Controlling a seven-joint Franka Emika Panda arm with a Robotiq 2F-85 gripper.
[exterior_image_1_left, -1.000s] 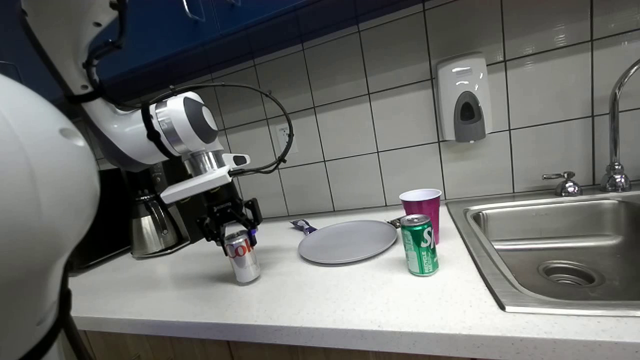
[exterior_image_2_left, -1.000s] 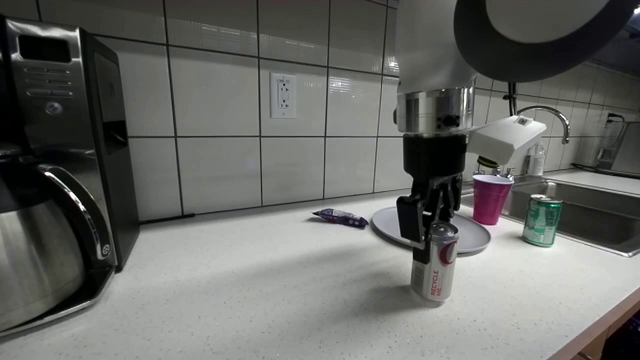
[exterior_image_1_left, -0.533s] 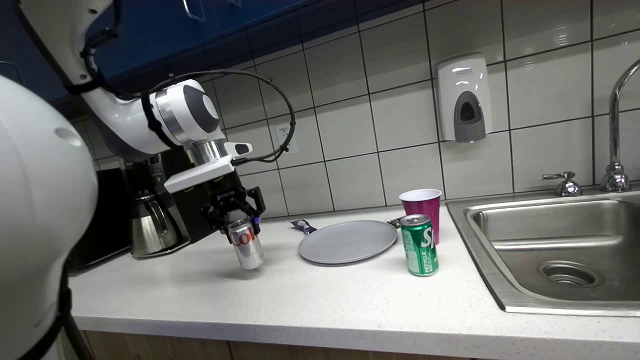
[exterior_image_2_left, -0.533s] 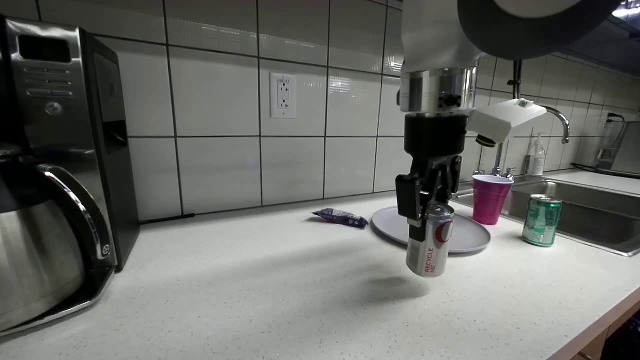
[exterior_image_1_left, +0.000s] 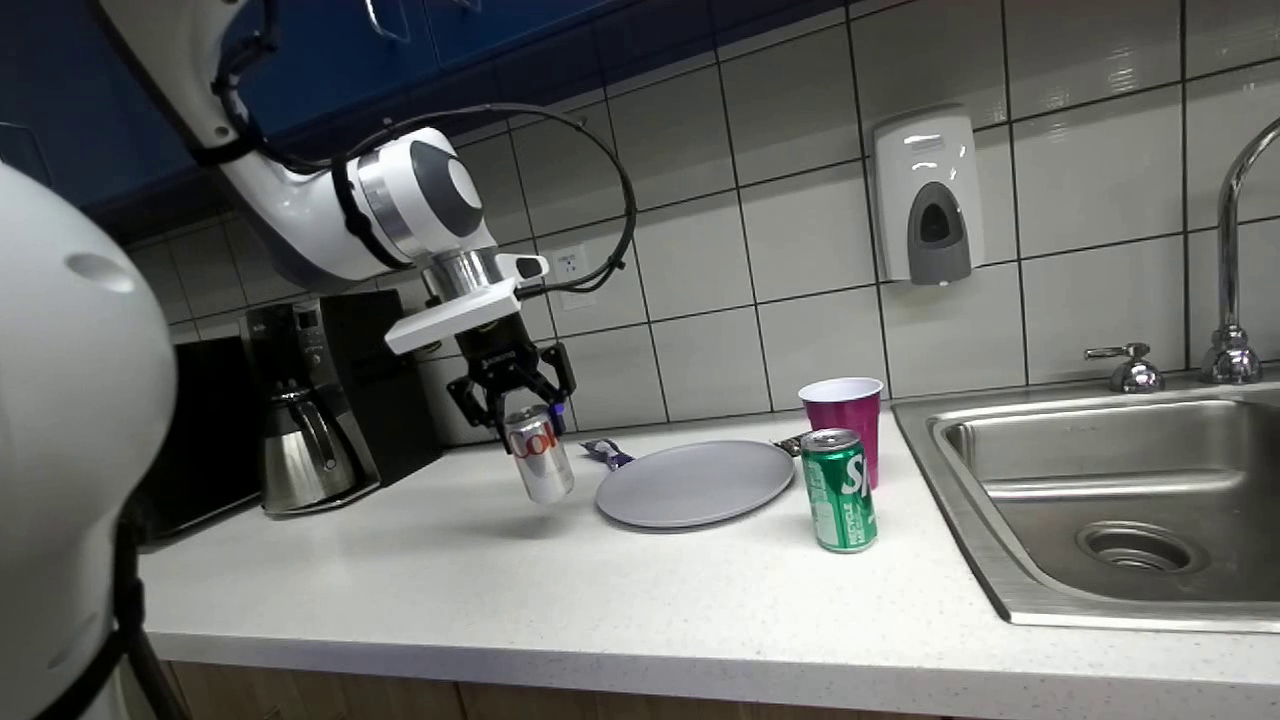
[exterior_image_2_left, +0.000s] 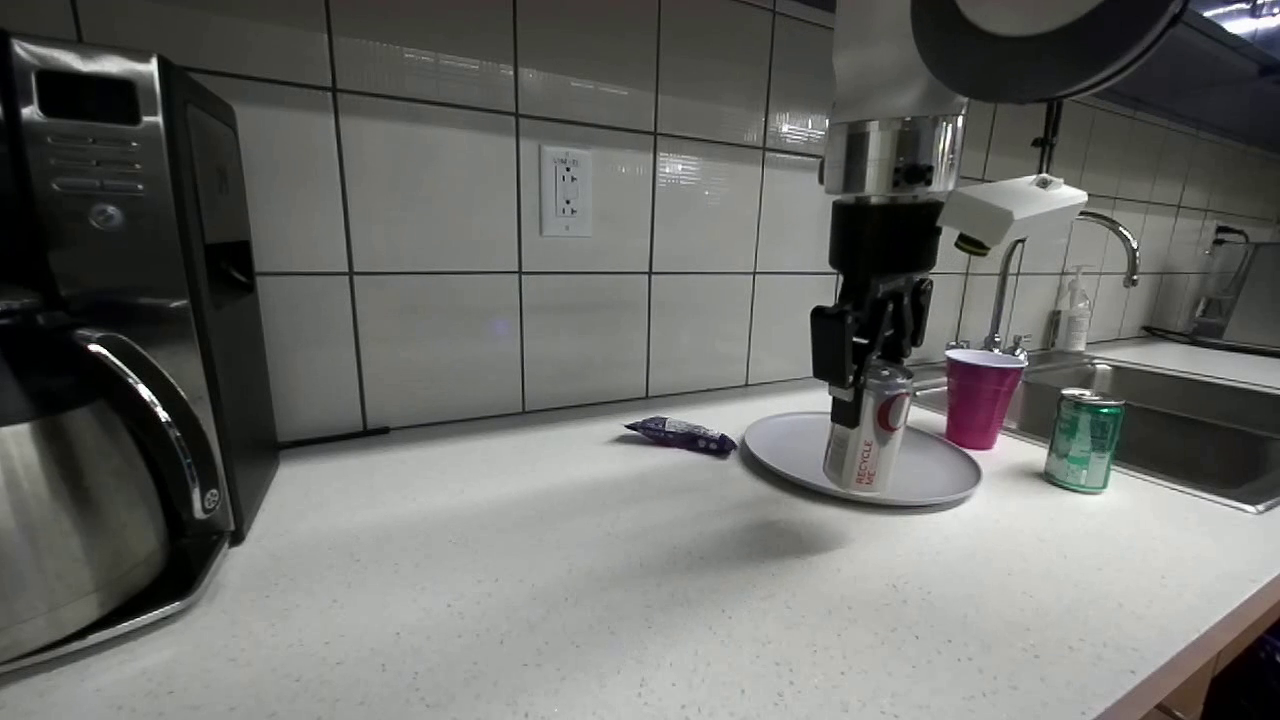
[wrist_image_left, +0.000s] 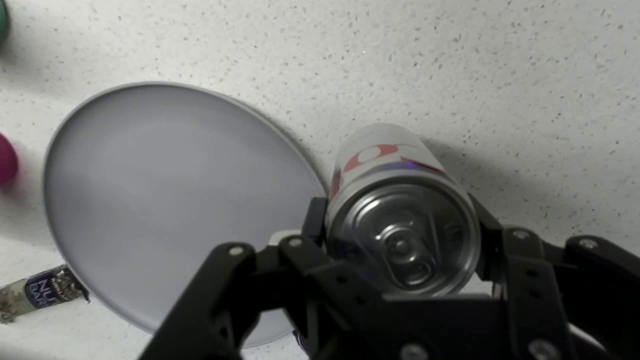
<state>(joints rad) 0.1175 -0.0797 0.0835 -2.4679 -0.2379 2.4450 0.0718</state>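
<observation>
One grip: the gripper (wrist_image_left: 401, 235) grasps a silver can (exterior_image_1_left: 545, 470) with red lettering, a jaw on each side of it.
Jaws: parted partway, only as far as the can between them allows; both bear on its sides close to the top (lid side toward the wrist lens).
Can's whereabouts: aloft above the counter (exterior_image_1_left: 650, 610), base off the surface; its shadow (exterior_image_2_left: 780, 540) lies apart from it in an exterior view.
Beside the can: grey plate (wrist_image_left: 160, 180), flat on the counter; wrist view puts the can just off its rim, with one jaw showing across the edge.
Green can (exterior_image_1_left: 838, 495): upright on the counter, on the plate's far side from the gripper.
Pink cup (exterior_image_2_left: 982, 400): upright, white inside, near the green can; the two stand apart in an exterior view.
By the plate: purple packet (exterior_image_2_left: 682, 436) lying near; nut bar (wrist_image_left: 44, 294) at the rim, cannot tell whether touching it or tucked under.
Sink (exterior_image_1_left: 962, 500): steel, beyond the cup and the green can.
Coffee maker (exterior_image_2_left: 120, 260): well apart from the gripper, steel carafe (exterior_image_2_left: 80, 520) seated in it.
Wall (exterior_image_2_left: 430, 190): pale tiles with dark joints, behind the counter.
</observation>
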